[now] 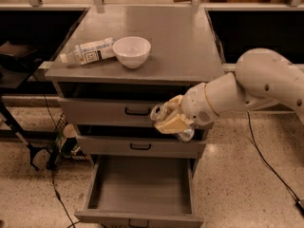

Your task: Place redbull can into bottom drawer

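My gripper [172,120] is shut on the redbull can [159,112], a slim silver can held on its side with its round dark-rimmed end facing left. It hangs in front of the cabinet's two upper drawers, above the right part of the bottom drawer [141,186]. That drawer is pulled out, and its flat grey floor shows with nothing on it. My white arm reaches in from the right.
On the grey cabinet top [180,46] stand a white bowl [131,51] and a white labelled plastic bottle [89,51] lying on its side. The top drawer [118,112] and middle drawer [137,146] are shut. Black cables and a stand lie on the floor at the left.
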Controlling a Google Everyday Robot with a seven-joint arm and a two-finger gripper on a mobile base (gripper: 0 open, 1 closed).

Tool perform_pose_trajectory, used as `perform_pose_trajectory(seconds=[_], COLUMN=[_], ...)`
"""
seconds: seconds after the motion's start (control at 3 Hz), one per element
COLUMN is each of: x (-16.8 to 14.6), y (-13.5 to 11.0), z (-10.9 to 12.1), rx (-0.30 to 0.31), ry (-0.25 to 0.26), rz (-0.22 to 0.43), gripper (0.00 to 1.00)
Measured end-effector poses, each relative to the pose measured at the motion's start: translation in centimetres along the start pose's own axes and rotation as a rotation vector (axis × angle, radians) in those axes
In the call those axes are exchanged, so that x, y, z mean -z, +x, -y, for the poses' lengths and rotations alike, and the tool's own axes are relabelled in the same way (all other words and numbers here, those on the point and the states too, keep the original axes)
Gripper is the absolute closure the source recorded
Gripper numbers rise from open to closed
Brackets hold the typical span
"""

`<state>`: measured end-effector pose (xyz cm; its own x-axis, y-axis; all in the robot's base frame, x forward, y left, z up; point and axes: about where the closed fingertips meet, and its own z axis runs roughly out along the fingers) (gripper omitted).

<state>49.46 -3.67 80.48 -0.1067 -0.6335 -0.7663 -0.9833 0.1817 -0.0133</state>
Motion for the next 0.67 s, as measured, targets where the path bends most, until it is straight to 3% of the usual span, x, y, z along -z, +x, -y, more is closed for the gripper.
perform_pose_trajectory(seconds=[0.33, 0.67], x=[-5.2, -10.0], y=[3.0, 5.8], z=[-1.0, -0.4], rx=[-0.048, -0.082], ry=[0.017, 0.05], rz=[0.056, 0.114], gripper=[1.0, 1.0])
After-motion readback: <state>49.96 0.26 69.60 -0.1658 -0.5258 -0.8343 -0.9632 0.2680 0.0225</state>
